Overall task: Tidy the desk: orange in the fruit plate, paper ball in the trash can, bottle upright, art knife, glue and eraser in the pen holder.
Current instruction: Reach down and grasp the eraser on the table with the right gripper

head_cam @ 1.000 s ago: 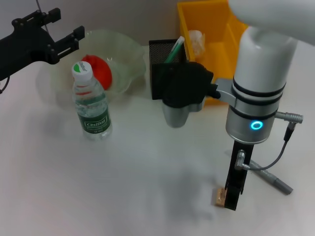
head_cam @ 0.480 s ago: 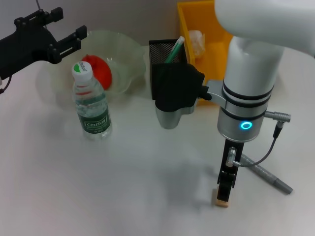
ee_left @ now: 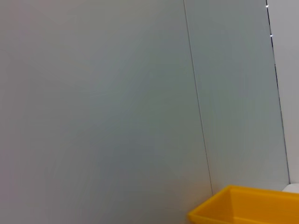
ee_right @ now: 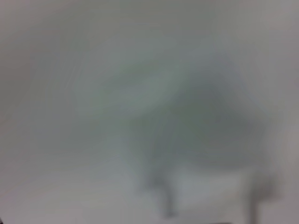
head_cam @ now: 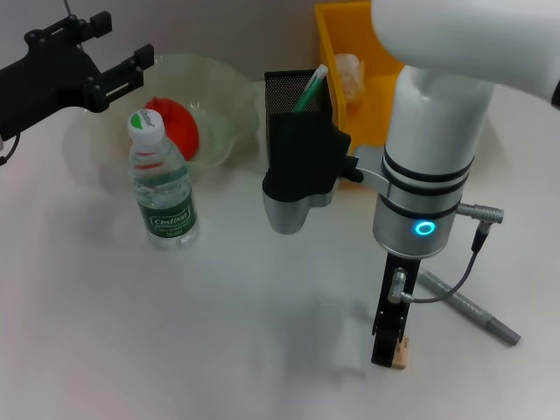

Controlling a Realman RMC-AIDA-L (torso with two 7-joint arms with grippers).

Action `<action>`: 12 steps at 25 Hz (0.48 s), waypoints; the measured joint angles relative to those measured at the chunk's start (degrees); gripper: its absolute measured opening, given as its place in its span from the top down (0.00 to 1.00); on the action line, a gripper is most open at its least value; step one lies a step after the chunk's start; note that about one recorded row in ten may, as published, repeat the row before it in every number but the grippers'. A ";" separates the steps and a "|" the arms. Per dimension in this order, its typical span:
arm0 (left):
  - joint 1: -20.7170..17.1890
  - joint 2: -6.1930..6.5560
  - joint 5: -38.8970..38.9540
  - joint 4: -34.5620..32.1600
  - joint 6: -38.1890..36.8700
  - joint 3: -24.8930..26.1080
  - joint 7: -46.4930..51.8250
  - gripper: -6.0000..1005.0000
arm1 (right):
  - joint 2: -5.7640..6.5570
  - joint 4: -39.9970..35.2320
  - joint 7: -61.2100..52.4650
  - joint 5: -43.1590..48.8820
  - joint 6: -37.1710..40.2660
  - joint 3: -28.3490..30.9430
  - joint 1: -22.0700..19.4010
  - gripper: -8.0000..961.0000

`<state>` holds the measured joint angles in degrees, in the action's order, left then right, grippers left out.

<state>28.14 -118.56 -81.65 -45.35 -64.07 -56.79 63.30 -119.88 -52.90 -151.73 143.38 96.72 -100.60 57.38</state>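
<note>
One gripper, the right gripper (head_cam: 390,350), points straight down, fingertips at the eraser (head_cam: 401,356) on the table (head_cam: 219,332); it is open and not yet closed on the eraser.

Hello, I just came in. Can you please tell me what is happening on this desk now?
The robot is tidying the desk. Its right gripper is down on the table at the small eraser; it is open and does not grip it yet. The left gripper hangs raised, jaws open, above the fruit plate, which holds the orange. The bottle stands upright. The paper ball lies in the trash can, beside the pen holder.
</note>
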 joint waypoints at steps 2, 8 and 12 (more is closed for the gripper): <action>0.00 0.00 -0.01 0.00 0.00 0.01 -0.01 0.32 | 0.00 0.14 -0.23 -0.66 -0.10 -0.71 0.08 0.28; 0.00 0.00 -0.01 0.14 0.00 -0.02 -0.02 0.32 | 0.00 0.31 -0.72 -1.88 -0.82 -2.65 0.10 0.28; -0.01 0.00 -0.01 0.39 0.01 -0.06 -0.02 0.32 | 0.00 0.79 -1.23 -2.45 -1.40 -4.06 0.12 0.28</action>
<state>28.12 -118.56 -81.65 -44.96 -64.07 -56.84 63.28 -119.89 -52.12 -152.96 140.93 95.32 -104.66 57.49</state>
